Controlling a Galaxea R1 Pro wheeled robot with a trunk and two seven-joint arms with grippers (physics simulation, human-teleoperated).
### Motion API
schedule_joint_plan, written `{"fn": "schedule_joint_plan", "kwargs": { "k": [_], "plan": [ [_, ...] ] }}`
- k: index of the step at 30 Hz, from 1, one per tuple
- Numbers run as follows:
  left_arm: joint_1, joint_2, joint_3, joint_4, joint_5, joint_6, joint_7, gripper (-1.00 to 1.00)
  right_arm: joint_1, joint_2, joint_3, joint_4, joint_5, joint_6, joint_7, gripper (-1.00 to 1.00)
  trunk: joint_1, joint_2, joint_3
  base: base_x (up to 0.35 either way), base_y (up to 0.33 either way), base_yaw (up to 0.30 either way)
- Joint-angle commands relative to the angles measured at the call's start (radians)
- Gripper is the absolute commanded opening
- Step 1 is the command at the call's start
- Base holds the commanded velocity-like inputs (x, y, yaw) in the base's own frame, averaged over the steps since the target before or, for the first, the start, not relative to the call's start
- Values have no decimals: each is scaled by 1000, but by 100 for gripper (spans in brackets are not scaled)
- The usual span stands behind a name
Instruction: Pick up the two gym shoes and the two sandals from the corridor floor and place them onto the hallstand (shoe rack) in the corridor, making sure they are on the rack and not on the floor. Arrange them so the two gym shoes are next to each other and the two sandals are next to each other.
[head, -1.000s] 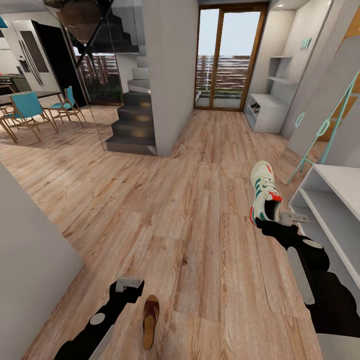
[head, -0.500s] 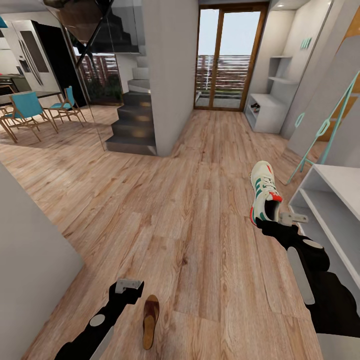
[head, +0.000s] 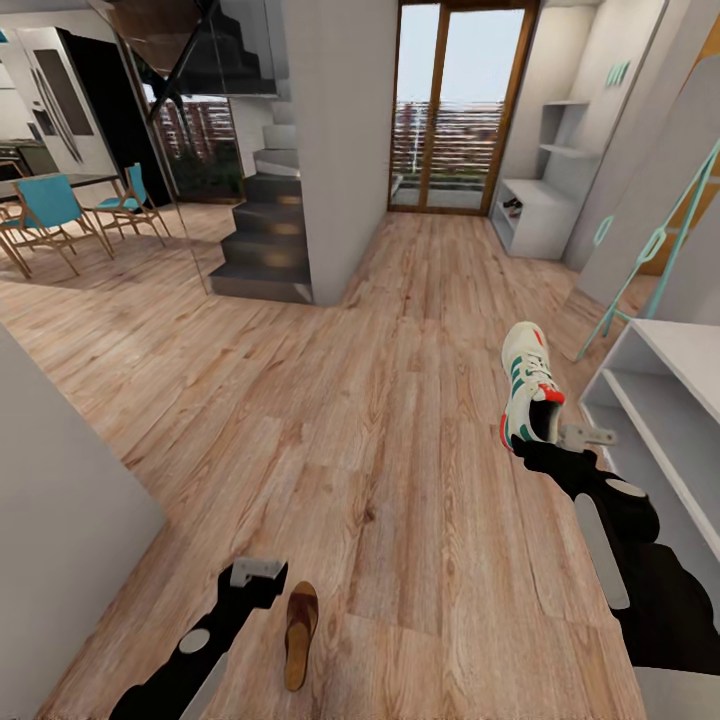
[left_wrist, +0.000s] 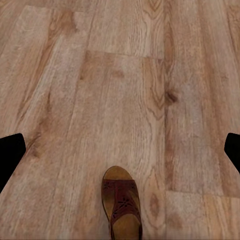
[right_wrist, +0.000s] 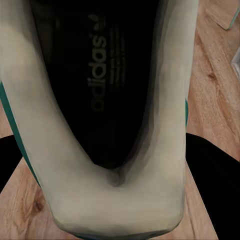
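While the right gripper clamps the heel end of one gym shoe, that shoe hangs above the corridor floor, toe pointing away from the robot, just beside the far end of the hallstand. Right wrist view: the gym shoe's cream heel collar and dark insole with lettering sit between the two black fingers, fingers pressed against both sides of the heel. Green stripes and red-orange heel patch visible in head view.

One sandal lies flat on the floor near the robot, just beside the left gripper. Left wrist view: sandal lies apart from the fingertips, which stand wide apart, holding nothing.

Farther off: a grey staircase, glass doors at the corridor end, a white low unit beside them, teal chairs at the head view's left.
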Motion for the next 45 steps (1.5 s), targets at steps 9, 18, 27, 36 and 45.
{"fn": "schedule_joint_plan", "kwargs": {
  "k": [9, 18, 27, 36, 45],
  "plan": [
    [0, 1, -4, 0, 10, -4, 1, 100, -1, 0, 1, -2, -10, 4, -10, -100, 35, -64, -43, 0, 0, 0],
    [1, 1, -8, 0, 10, -4, 1, 100, -1, 0, 0, -3, -10, 4, -11, -100, 69, -127, -85, 0, 0, 0],
    [1, 0, -7, 1, 11, -5, 1, 100, -1, 0, 0, -2, -10, 4, -10, -100, 104, -190, -127, 0, 0, 0],
    [1, 1, -6, -1, 12, -5, 1, 100, -1, 0, 0, -2, -10, 4, -10, -100, 127, -232, -160, 0, 0, 0],
    [1, 0, -6, 0, 11, -5, 1, 100, -1, 0, 1, -3, -10, 4, -10, -100, 127, -232, -168, 28, -60, 0]
  ]
}}
